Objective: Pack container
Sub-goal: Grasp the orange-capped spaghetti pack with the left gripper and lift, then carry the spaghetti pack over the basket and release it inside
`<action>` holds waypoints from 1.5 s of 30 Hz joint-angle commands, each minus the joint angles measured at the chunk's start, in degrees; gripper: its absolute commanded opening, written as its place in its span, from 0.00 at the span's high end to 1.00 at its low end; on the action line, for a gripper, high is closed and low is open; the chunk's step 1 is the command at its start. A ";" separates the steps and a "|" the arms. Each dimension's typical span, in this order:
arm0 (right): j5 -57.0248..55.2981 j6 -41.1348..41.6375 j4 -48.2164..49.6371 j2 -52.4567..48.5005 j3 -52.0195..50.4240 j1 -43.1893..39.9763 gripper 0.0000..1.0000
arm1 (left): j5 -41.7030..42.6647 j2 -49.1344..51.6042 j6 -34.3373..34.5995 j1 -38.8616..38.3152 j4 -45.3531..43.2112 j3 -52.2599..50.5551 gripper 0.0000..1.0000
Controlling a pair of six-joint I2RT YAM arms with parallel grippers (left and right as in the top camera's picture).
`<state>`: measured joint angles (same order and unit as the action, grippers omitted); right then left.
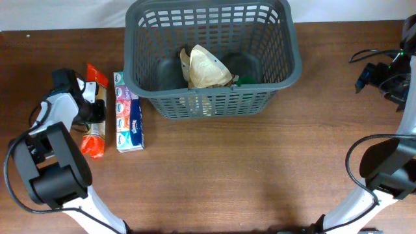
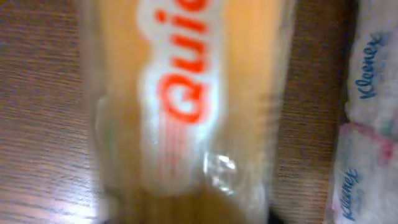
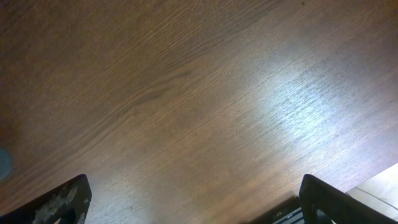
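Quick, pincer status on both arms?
Left pincer: down at the orange packet; cannot tell whether it is open or closed.
Right pincer: open, holding nothing, over the table.

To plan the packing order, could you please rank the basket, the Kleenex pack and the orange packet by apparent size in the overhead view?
1. Basket.
2 and 3. Kleenex pack and orange packet look alike; the packet is partly covered by the left gripper, so I would not rank them.
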<state>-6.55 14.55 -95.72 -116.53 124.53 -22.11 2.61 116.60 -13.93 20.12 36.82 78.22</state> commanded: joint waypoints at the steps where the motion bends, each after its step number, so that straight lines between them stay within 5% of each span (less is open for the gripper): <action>1: 0.07 -0.17 0.15 -0.09 -0.26 -0.46 0.01 | 0.20 0.83 0.68 0.46 -0.17 -0.35 0.98; 7: 0.07 -0.20 0.15 -0.09 -0.26 -0.46 0.01 | -0.26 -1.81 1.70 0.66 5.07 5.60 0.98; 13: 0.07 -0.17 0.15 -0.09 -0.26 -0.46 0.01 | -1.22 -11.30 5.77 1.70 12.94 23.08 0.98; 18: 0.07 -0.20 0.15 -0.09 -0.26 -0.46 0.01 | 5.99 -21.20 6.21 0.61 13.53 35.63 0.98; 27: 0.07 -0.20 0.15 -0.09 -0.26 -0.46 0.01 | 15.72 -31.21 7.15 -15.76 11.17 43.45 0.98; 35: 0.07 -0.20 0.15 -0.09 -0.26 -0.46 0.01 | 11.30 -26.29 7.23 -36.50 8.85 43.45 0.98; 45: 0.07 -0.17 0.15 -0.09 -0.26 -0.46 0.01 | 6.10 -10.60 11.39 -40.85 0.07 43.45 0.98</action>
<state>-6.39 14.55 -95.72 -116.53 124.53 -22.15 10.48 104.81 -5.82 -20.80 39.62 120.51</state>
